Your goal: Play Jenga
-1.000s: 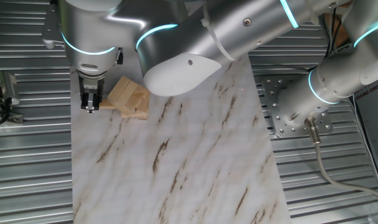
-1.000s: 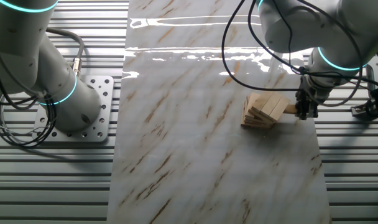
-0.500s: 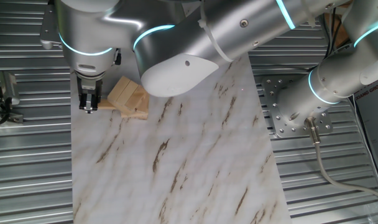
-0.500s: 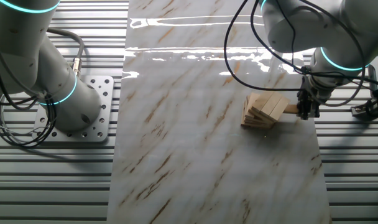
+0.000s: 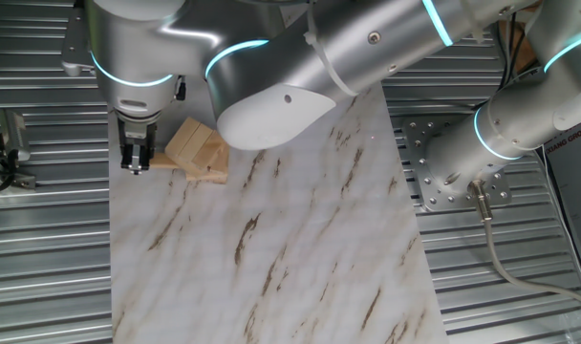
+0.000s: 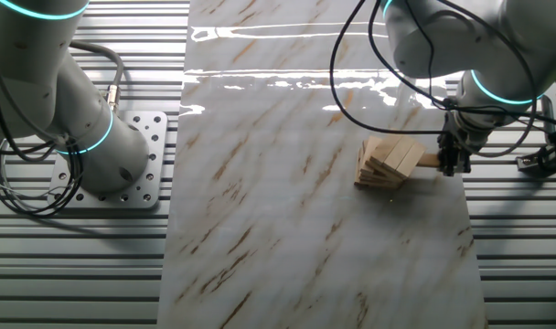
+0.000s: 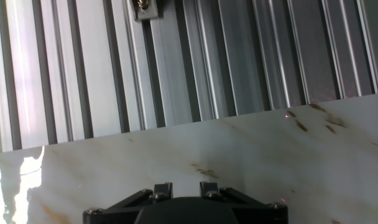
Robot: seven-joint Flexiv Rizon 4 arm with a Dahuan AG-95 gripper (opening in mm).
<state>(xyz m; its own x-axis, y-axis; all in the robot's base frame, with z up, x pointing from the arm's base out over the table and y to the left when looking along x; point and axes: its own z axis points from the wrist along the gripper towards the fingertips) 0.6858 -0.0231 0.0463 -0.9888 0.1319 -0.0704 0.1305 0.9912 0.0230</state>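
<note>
Jaws grip a block (image 6: 428,161) protruding at the Jenga (image 6: 389,163) stack's 3 o'clock side. Risk: a skewed pull drags neighbouring blocks and topples the already leaning stack.

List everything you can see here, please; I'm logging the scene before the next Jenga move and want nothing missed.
Jenga stack: one, pale wood, near the marble board's edge, one block sticking out toward the gripper.
Marble board: one, white with brown veins, lying on the table.
Table: one, ribbed silver metal, under everything.
Bracket: one, silver, on the table past the board's edge, in the hand view.
Mounting plate: one, grey with holes, beside the board.
Cables: black, looping by the arm base.
Arm: silver with cyan rings, over the board.
Gripper: one, black, at the protruding block.
</note>
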